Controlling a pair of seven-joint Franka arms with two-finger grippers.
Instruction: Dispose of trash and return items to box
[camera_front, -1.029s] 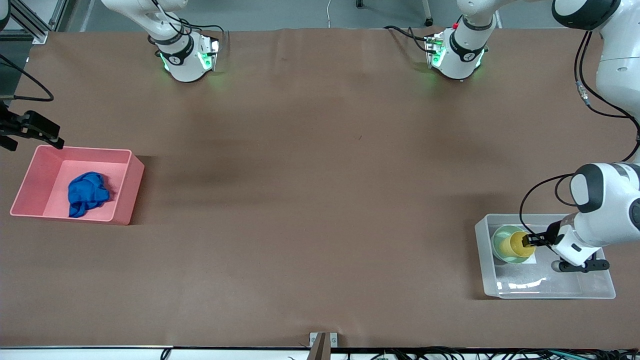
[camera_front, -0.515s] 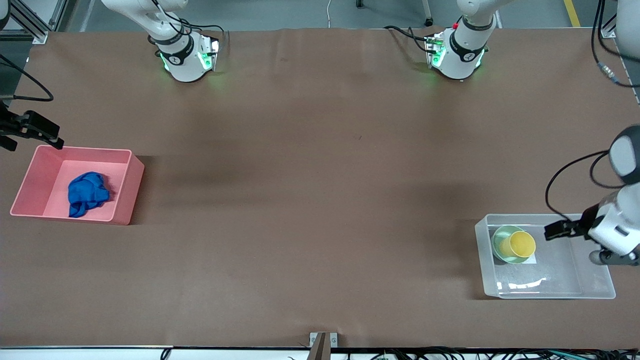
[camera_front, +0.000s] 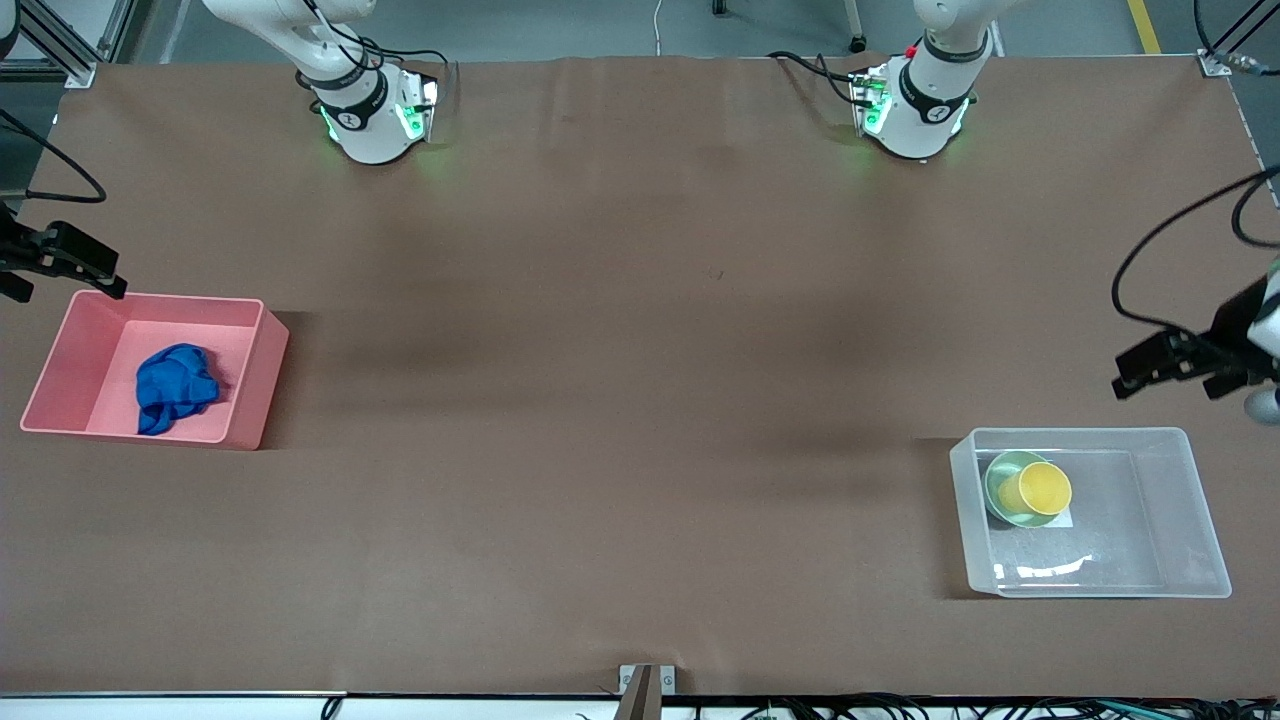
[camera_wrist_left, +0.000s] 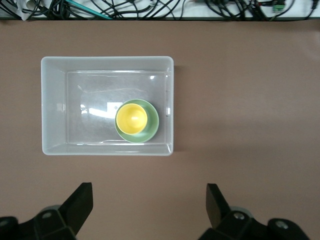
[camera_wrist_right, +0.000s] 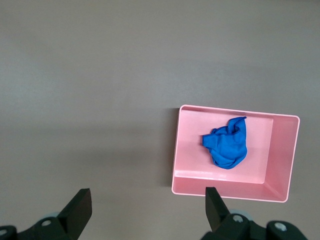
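Observation:
The yellow cup (camera_front: 1045, 488) stands in the mint-green bowl (camera_front: 1000, 480) inside the clear tub (camera_front: 1090, 433) at the left arm's end of the table. My left gripper (camera_front: 1165, 385) is open and empty, up over the bare table beside the tub's rim toward the bases. Its wrist view shows the cup (camera_wrist_left: 132, 118), the bowl (camera_wrist_left: 152, 129), the tub (camera_wrist_left: 50, 110) and the gripper (camera_wrist_left: 149, 200). The blue cloth wad (camera_front: 176, 387) lies in the pink bin (camera_front: 255, 375). My right gripper (camera_front: 70, 290) waits open by the bin's corner; its wrist view shows the wad (camera_wrist_right: 227, 143), the bin (camera_wrist_right: 225, 186) and the gripper (camera_wrist_right: 148, 202).
The brown table (camera_front: 640, 350) spreads between the bin and the tub. The two arm bases (camera_front: 370, 110) (camera_front: 915, 105) stand along the edge farthest from the front camera. A small metal bracket (camera_front: 645, 685) sits at the nearest edge.
My left gripper has let go of the yellow cup, opened, risen out of the tub and drawn back toward the bases. The cup stays in the bowl. The right arm has not moved.

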